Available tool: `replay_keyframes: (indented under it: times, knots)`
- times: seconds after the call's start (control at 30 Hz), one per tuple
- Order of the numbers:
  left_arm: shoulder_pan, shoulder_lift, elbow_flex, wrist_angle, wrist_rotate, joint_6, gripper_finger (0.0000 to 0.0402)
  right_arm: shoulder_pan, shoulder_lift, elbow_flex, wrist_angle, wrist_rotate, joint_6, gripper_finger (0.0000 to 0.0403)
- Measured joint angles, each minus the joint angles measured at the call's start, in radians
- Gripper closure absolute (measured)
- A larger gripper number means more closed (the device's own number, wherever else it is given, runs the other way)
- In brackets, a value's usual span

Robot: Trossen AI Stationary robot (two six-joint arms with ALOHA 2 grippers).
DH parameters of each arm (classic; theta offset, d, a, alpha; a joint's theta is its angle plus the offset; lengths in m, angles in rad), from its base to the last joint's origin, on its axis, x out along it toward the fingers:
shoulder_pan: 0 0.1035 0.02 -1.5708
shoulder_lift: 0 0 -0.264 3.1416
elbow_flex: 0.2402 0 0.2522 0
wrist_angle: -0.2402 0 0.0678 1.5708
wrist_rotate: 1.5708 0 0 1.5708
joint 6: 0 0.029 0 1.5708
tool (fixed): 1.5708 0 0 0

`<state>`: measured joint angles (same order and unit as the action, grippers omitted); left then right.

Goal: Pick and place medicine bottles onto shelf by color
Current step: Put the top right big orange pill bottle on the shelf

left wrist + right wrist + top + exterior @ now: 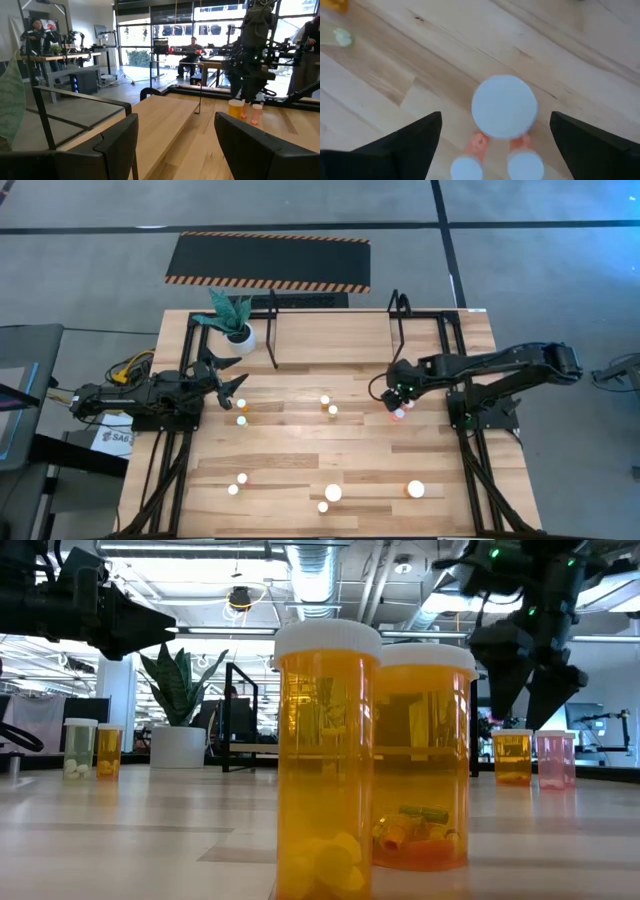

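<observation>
Small white-capped bottles stand upright in pairs across the wooden table (300,450). An orange bottle (513,755) and pink bottles (555,758) stand at the right, by the shelf's black upright loop (400,310). My right gripper (399,395) hangs open just above them, pointing down. In its wrist view the gripper (496,116) has a finger on either side of a white cap (504,106), touching nothing, with two smaller caps (466,167) beside it. My left gripper (232,380) is open and empty above the table's left edge, near two bottles (241,412).
A white plant pot (240,335) stands far left by the shelf's other loop (272,330). Two large orange bottles (328,755) stand close to the low camera at the near edge. Other pairs stand mid-table (329,405) and near left (237,483). A striped mat (268,262) lies beyond.
</observation>
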<state>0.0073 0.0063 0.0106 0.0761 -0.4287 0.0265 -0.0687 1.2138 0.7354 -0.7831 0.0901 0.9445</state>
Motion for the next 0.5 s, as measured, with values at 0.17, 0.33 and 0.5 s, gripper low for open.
replay_keyframes:
  times: [0.17, 0.33, 0.5]
  knots:
    - [0.0, 0.0, 0.0, 0.0, 0.0, 0.0, 0.0152, 0.001, 0.052, -0.002, 0.008, 0.002, -0.042, 0.0021]
    - [0.0, 0.0, 0.0, 0.0, -0.002, 0.0, 0.0152, 0.0, 0.109, -0.001, 0.018, 0.002, -0.063, 0.0037]
    - [0.0, 0.0, 0.0, 0.0, -0.001, 0.0, 0.0152, -0.016, 0.142, -0.001, 0.044, 0.001, -0.089, 0.0053]
